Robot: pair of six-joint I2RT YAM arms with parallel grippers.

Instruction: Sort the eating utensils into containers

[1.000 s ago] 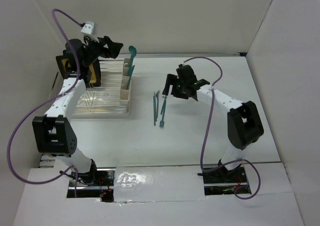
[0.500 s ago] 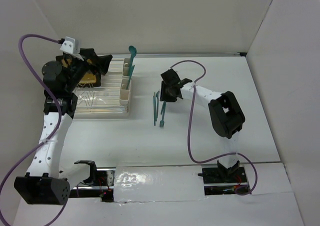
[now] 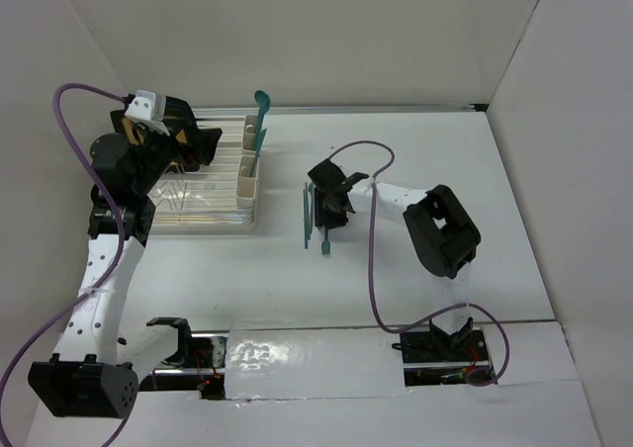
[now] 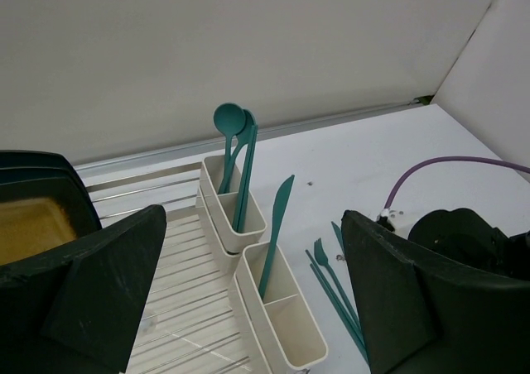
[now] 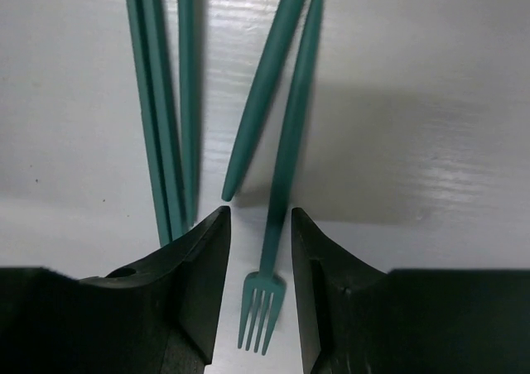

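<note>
Since a second ago the right tool has come down to the counter and narrowed. Its fingers now straddle the neck of a fork, though I cannot tell whether they pinch it. Other loose eating utensils lie close beside the fork. The left tool, swung back, gapes wide above the dish rack, next to the containers, where spoons and a knife stand upright.
</note>
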